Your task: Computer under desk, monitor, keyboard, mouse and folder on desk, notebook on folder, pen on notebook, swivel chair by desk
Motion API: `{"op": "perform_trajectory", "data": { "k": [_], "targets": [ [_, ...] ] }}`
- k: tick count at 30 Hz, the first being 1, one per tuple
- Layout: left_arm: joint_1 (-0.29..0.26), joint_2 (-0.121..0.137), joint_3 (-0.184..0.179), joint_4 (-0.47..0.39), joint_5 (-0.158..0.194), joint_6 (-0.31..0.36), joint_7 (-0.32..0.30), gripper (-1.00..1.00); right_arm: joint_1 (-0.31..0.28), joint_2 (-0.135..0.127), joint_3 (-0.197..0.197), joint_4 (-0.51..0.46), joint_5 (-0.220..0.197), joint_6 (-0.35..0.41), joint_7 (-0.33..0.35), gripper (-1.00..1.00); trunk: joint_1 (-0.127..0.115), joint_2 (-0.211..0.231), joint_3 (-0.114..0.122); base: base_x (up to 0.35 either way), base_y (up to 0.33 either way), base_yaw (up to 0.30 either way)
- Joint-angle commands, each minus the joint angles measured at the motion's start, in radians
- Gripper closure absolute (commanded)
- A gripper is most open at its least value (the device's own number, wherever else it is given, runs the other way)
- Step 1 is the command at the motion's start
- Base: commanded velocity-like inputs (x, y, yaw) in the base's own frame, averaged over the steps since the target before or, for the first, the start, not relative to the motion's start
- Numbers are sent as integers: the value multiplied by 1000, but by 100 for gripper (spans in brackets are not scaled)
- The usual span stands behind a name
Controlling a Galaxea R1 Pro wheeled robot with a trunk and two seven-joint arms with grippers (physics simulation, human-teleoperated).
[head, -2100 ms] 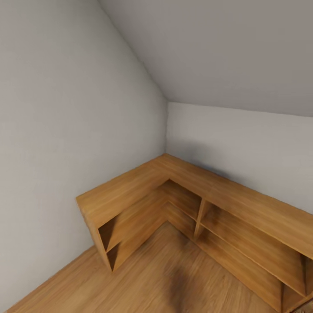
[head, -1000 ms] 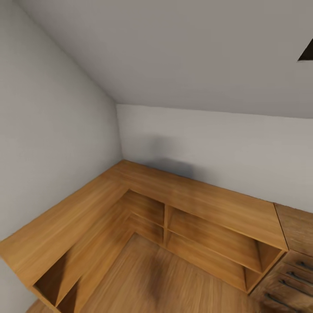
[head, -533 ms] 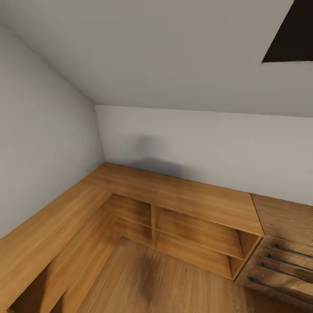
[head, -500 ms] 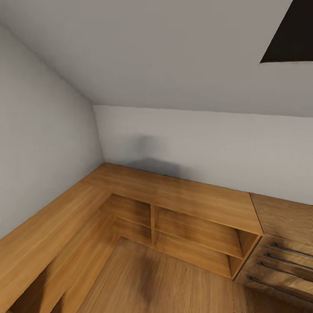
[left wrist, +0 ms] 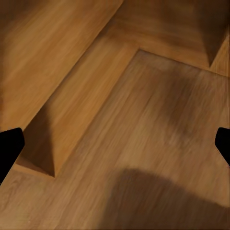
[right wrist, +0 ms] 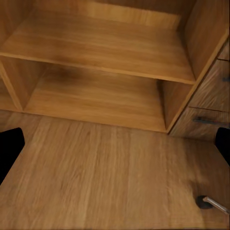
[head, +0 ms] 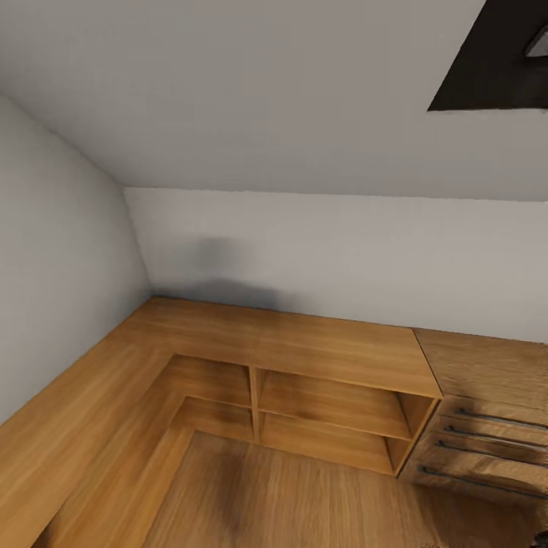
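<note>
Head view: low wooden shelving (head: 335,396) in the bedroom's corner and a skylight (head: 495,61) are seen, no desk; both grippers are spread wide, empty; the base should be turned until the desk is found.

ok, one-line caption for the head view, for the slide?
Robot in transit: low L-shaped wooden shelf unit in the corner under a sloping grey ceiling, drawer cabinet at right, dark-framed skylight above.

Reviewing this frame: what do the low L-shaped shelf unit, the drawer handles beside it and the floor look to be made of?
Low shelf unit: warm light wood or wood-look laminate, visible grain, matte sheen. Drawer handles: slim dark bars with a pale edge glint, probably metal. Floor: light wood planks with lengthwise grain and seams; being a render, veneer or solid wood cannot be told.
</note>
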Motion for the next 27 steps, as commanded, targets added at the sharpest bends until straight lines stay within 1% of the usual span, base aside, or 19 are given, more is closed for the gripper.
{"op": "perform_trajectory", "data": {
  "k": [1,13,16,24,27],
  "targets": [
    [-1,0,-9,0,3,-2,7,-100,-1,0,9,1,-4,-2,-6,-100,1,-2,-2,61,43,-288],
    [-1,1,-9,0,4,-2,7,-100,-1,0,9,1,-3,-2,-6,-100,1,-2,-2,12,19,-280],
    [-1,1,-9,0,5,-2,7,-100,-1,0,9,1,-3,-2,-6,-100,1,-2,-2,1,174,-272],
    [-1,1,-9,0,5,-2,7,-100,-1,0,9,1,-3,-2,-6,-100,1,-2,-2,0,273,-271],
    [-1,1,-9,0,5,-2,7,-100,-1,0,9,1,-2,-2,-6,-100,1,-2,-2,0,150,-271]
  ]
}}
